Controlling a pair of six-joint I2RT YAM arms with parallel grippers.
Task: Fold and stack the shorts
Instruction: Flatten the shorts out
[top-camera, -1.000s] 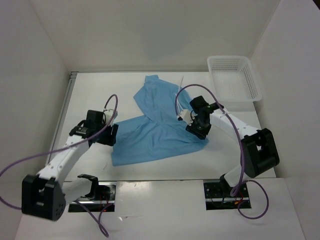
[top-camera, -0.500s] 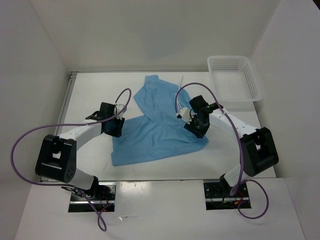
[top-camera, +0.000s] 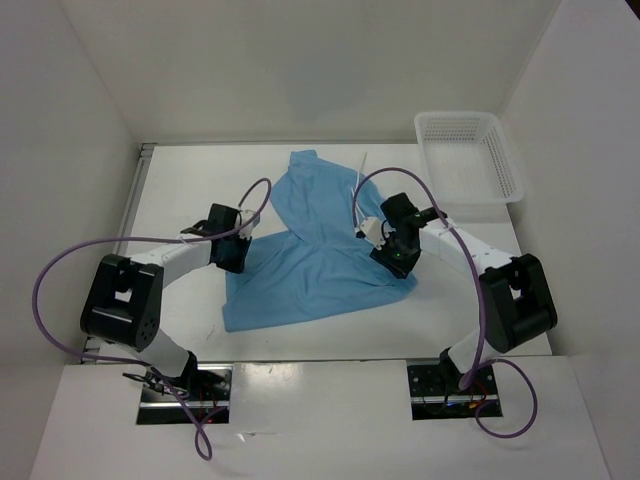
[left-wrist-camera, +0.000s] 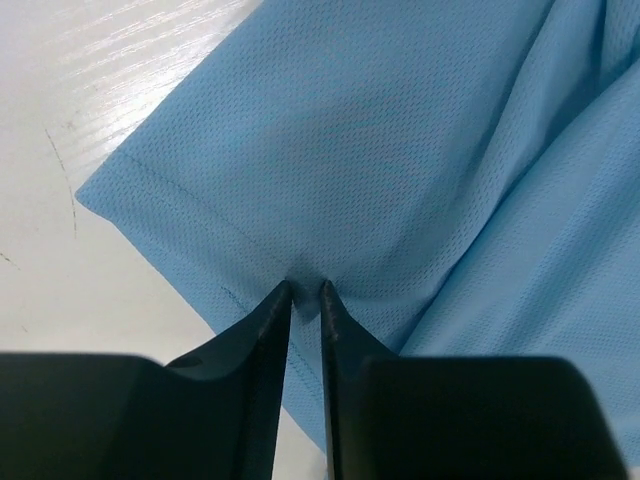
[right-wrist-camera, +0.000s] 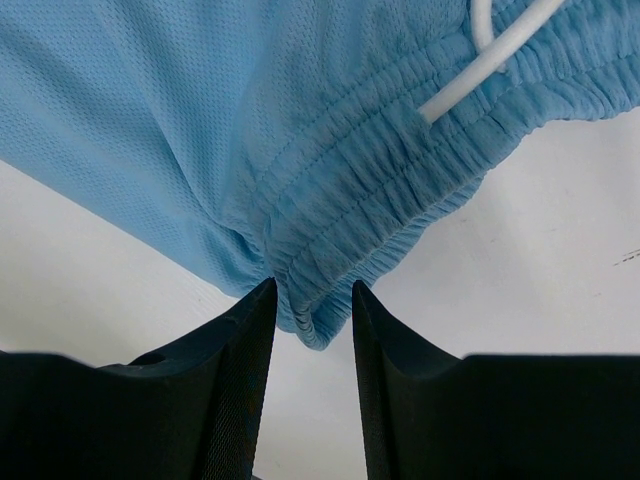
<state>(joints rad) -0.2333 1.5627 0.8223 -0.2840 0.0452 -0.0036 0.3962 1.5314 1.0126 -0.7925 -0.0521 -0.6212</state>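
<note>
A white table (top-camera: 180, 200) fills the middle of the top view, closed in by plain white walls (top-camera: 300, 70) on the left, right and far sides. A white mesh basket (top-camera: 512, 165) sits in the upper right corner of the table. The shorts (top-camera: 310, 250) lie spread at the centre of the frame, one leg running toward the upper middle and the other toward the lower left. Purple cables (top-camera: 60, 270) loop from both arms.

Only the top view shows both arms at once. The left gripper (top-camera: 236, 260) is at the shorts' left edge and the right gripper (top-camera: 398, 262) at their right edge.

The left wrist view gives the detail. The left gripper (left-wrist-camera: 306, 290) has its fingers almost together, pinching the stitched hem (left-wrist-camera: 190, 215), with the fabric puckered at the tips. Thin dark scratches (left-wrist-camera: 62, 175) mark the bare table at the left.

The right wrist view shows the right gripper (right-wrist-camera: 310, 290) part open around a corner of the gathered waistband (right-wrist-camera: 400, 170), which fills the gap between the fingers. The white drawstring (right-wrist-camera: 490, 60) crosses the upper right.
</note>
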